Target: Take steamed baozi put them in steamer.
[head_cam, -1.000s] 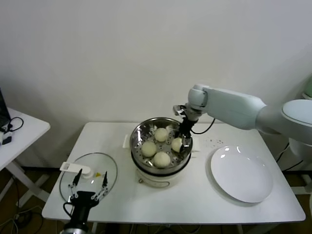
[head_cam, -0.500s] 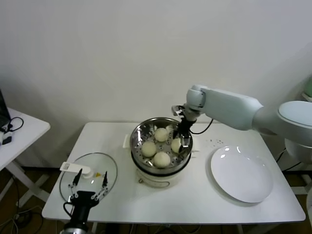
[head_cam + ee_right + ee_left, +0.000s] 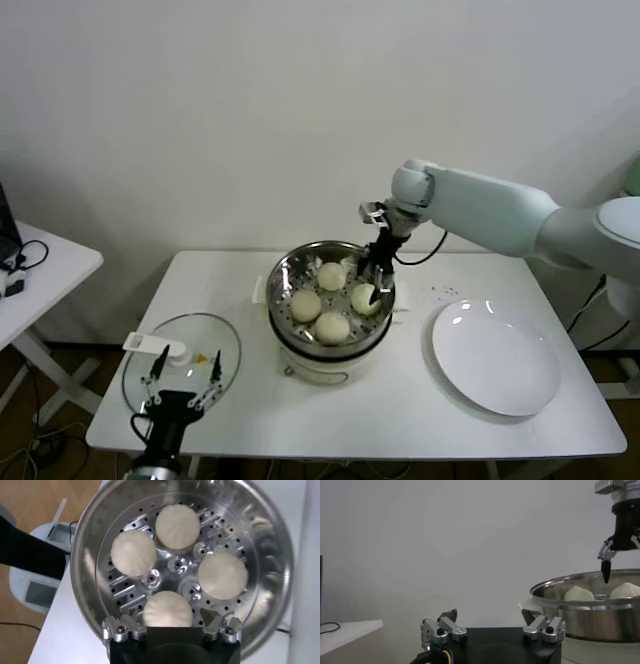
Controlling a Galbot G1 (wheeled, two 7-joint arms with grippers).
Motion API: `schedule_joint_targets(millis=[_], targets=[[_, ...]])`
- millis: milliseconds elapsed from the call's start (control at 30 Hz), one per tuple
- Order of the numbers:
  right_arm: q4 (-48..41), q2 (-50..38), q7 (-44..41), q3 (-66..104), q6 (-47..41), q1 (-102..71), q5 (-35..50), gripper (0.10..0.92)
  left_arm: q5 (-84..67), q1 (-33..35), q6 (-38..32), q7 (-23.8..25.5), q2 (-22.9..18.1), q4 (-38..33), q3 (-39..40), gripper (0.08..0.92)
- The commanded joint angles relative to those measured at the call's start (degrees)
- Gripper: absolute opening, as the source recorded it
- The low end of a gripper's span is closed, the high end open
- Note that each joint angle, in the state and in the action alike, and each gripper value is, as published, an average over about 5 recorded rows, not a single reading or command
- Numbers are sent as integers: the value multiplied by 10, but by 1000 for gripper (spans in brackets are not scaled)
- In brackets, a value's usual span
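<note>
The steamer (image 3: 290, 272) is a shiny steel basket on a cream pot base, standing mid-table. Several off-white baozi lie on its perforated floor, among them one at the right (image 3: 364, 298), one at the front (image 3: 332, 326) and one at the left (image 3: 305, 304). My right gripper (image 3: 378, 283) hangs open just above the right-hand baozi, holding nothing. From its wrist I look straight down on the steamer (image 3: 95, 525), with the nearest baozi (image 3: 167, 609) between the spread fingers of the right gripper (image 3: 170, 619). My left gripper (image 3: 182, 382) waits open at the table's front left, above the glass lid.
A glass lid (image 3: 225, 350) with a white handle (image 3: 160, 347) lies front left. A flat white plate (image 3: 495, 357) sits to the right of the steamer. A small side table (image 3: 45, 265) stands off to the far left. The wall is close behind.
My right gripper has opened, left the right-hand baozi in the steamer and risen a little above it. The left arm has not moved.
</note>
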Motion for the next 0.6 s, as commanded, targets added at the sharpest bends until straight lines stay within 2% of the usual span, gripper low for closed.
schedule_joint_targets(millis=[33, 400, 600], targets=[[32, -73, 37, 102, 0, -5, 13, 823, 1, -2, 3, 0, 1, -2, -1, 823], [146, -188, 189, 314, 19, -107, -3, 823, 4, -26, 15, -3, -1, -3, -6, 823], [225, -263, 280, 471, 32, -252, -18, 823, 1, -33, 14, -4, -3, -4, -5, 823]])
